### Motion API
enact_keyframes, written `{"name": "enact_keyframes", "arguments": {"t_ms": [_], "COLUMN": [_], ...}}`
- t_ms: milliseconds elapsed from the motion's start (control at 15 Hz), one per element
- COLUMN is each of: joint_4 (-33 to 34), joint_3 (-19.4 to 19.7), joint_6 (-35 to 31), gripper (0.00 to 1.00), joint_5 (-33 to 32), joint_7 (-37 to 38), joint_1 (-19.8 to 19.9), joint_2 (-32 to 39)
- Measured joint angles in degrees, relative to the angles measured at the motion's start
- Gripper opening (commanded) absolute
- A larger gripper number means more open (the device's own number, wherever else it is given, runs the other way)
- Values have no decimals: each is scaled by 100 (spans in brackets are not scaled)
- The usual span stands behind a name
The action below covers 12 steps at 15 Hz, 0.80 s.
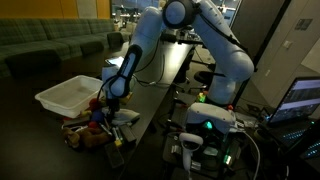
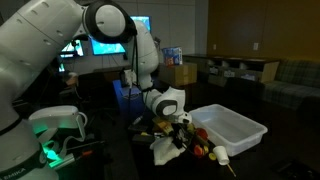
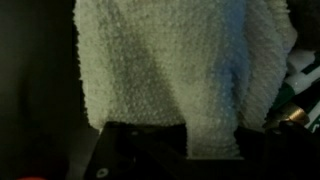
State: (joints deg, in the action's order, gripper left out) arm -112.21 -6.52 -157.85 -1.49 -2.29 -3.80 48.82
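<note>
A white, nubbly cloth (image 3: 180, 70) fills about half of the wrist view. A fold of it runs down between the two dark fingers of my gripper (image 3: 212, 140), which are closed in on it. In an exterior view the gripper (image 2: 178, 128) is low over the cloth (image 2: 165, 150), which lies on the dark table among small toys. In an exterior view the gripper (image 1: 112, 106) hangs just right of the white bin (image 1: 62, 97), over the cluttered table corner. The fingertips themselves are hidden by the cloth.
A white plastic bin (image 2: 232, 128) stands beside the cloth. Small colourful toys (image 2: 205, 150) and a brown object (image 1: 85, 135) lie around it. Monitors (image 2: 105, 45) and sofas (image 1: 50, 40) stand behind. A green-lit device (image 1: 205, 122) is near the robot base.
</note>
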Motion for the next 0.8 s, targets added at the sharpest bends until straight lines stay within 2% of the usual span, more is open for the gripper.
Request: {"name": "enact_keyframes", "arguments": {"t_ms": [200, 400, 800], "joint_4": [103, 171, 56], "joint_3": [308, 878, 1835], "joint_6": [-41, -135, -144], "gripper": [12, 12, 12], "joint_5": [-54, -170, -422], "joint_7": [63, 178, 443], "joint_1": [-163, -315, -326], "joint_2": [-30, -35, -35]}}
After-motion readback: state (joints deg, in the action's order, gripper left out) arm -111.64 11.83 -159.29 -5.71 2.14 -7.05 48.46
